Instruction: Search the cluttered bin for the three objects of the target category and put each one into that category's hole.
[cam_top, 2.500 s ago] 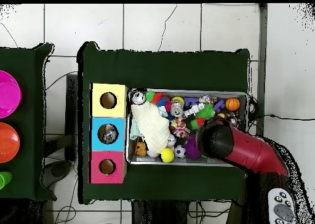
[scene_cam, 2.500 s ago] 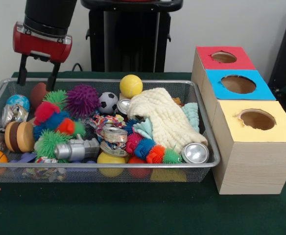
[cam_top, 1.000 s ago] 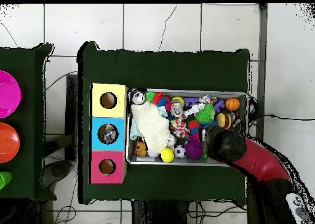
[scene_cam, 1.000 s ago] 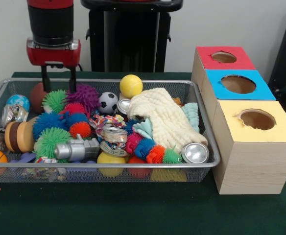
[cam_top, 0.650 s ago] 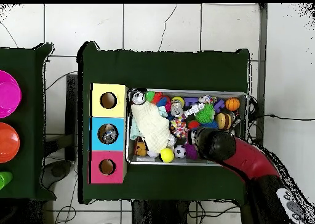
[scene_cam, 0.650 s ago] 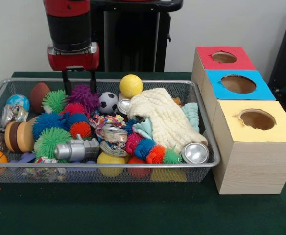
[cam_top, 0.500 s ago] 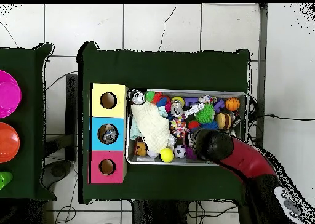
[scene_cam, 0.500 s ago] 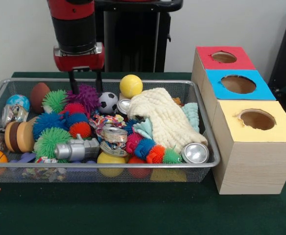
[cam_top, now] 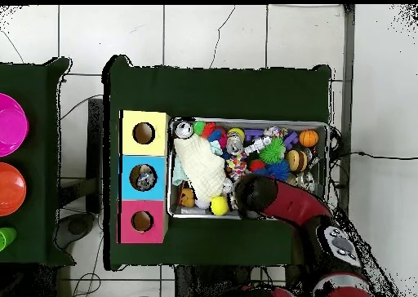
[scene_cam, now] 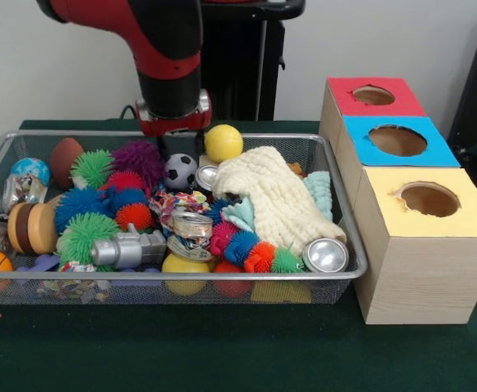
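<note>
The silver wire-mesh bin (scene_cam: 181,276) is full of toys. A crumpled silvery can with blue and red print (scene_cam: 191,226) lies in its middle. Another crumpled silvery piece (scene_cam: 22,189) lies at its left end. A can showing its round silver end (scene_cam: 326,255) lies at the front right. My gripper (scene_cam: 176,151) hangs low at the bin's back, just above the soccer ball (scene_cam: 180,171) and left of the yellow ball (scene_cam: 223,143). In the overhead view the arm's end (cam_top: 255,192) hides it. The blue-topped box's hole (scene_cam: 397,140) is to the right; overhead, that hole (cam_top: 143,177) shows something silvery inside.
The red-topped box (scene_cam: 373,95) and the yellow-topped box (scene_cam: 429,199) flank the blue one. A cream knitted cloth (scene_cam: 275,192) covers the bin's right part. Spiky balls (scene_cam: 83,233) fill its left half. Pink and orange plates (cam_top: 8,124) lie on a side table.
In the front view the arm has swung right along the bin's back, from above the brown ball at the left end to the soccer ball, and has come lower.
</note>
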### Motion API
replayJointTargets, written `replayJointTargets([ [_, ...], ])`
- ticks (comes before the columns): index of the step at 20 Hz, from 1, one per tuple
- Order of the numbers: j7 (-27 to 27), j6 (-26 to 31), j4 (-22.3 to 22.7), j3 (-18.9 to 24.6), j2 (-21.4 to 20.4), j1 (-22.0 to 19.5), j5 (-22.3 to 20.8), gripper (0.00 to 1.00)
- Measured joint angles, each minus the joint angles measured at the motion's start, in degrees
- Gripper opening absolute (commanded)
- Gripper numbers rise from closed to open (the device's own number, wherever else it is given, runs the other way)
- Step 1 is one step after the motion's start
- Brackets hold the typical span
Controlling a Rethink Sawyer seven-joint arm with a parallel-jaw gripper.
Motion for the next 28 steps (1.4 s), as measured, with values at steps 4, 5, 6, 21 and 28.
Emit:
replayJointTargets([
  [4, 0.00, 1.94, -4.62, -4.01, 3.18, 3.10, -0.29, 1.00],
  [5, 0.00, 2.66, -5.27, -4.50, 3.54, 3.44, -0.29, 1.00],
  [6, 0.00, 3.80, -5.93, -4.96, 3.95, 3.81, -0.28, 1.00],
  [21, 0.00, 7.63, -8.59, -9.46, 5.52, 5.98, -0.34, 1.00],
  [28, 0.00, 7.52, -8.61, -12.96, 5.49, 7.49, -0.34, 1.00],
])
